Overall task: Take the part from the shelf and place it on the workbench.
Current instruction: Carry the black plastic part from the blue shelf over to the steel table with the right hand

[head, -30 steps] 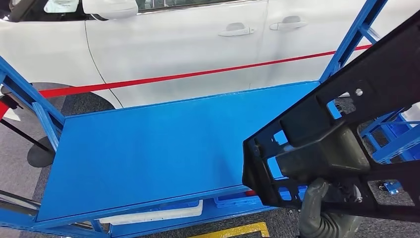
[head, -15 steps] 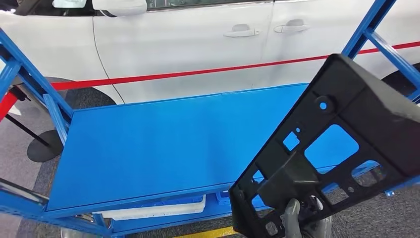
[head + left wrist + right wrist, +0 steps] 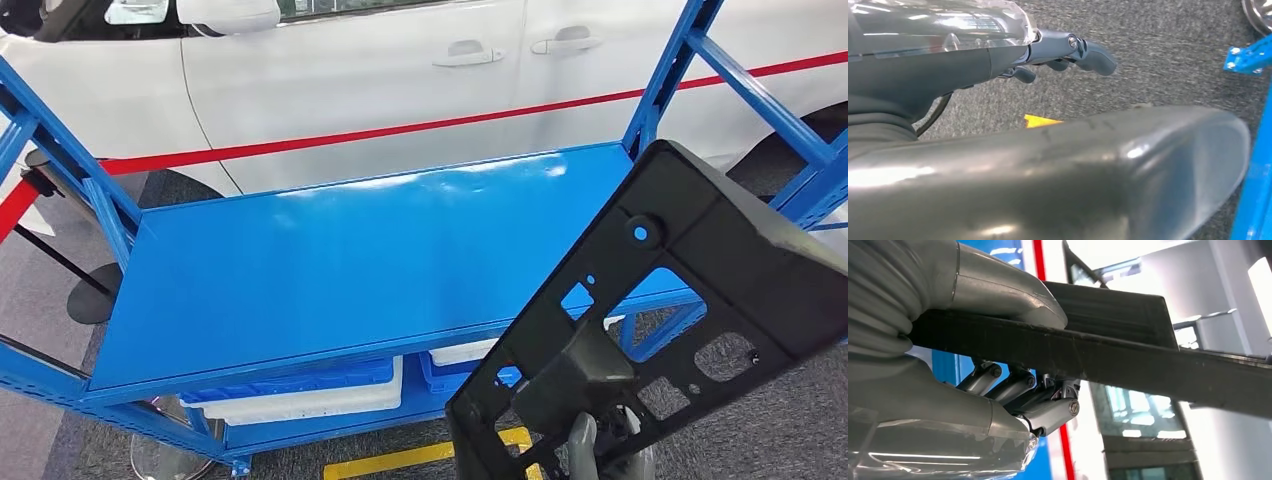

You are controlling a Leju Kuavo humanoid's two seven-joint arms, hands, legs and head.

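Note:
The part [image 3: 760,270] is a large black plastic frame with several cut-outs and a boxy bulge; it stands tilted at the lower right of the head view, overlapping the front right corner of the blue flat surface [image 3: 330,260]. My right hand [image 3: 600,455] grips its lower edge from beneath. In the right wrist view the thumb [image 3: 998,285] presses one face of the part's edge [image 3: 1128,360] and the fingers [image 3: 1018,390] wrap the other. My left hand [image 3: 1063,50] hangs over grey carpet, holding nothing, fingers loosely extended.
A white car [image 3: 350,70] behind a red barrier belt stands right behind the blue frame. Blue uprights [image 3: 660,80] rise at the right and left. White and blue bins [image 3: 300,395] sit on the level below. Yellow floor tape [image 3: 400,460] runs in front.
The whole view has shifted, so the camera moved. The part has dropped lower in the picture and tilted more upright, still in my right hand; more of the lower bins and floor tape shows.

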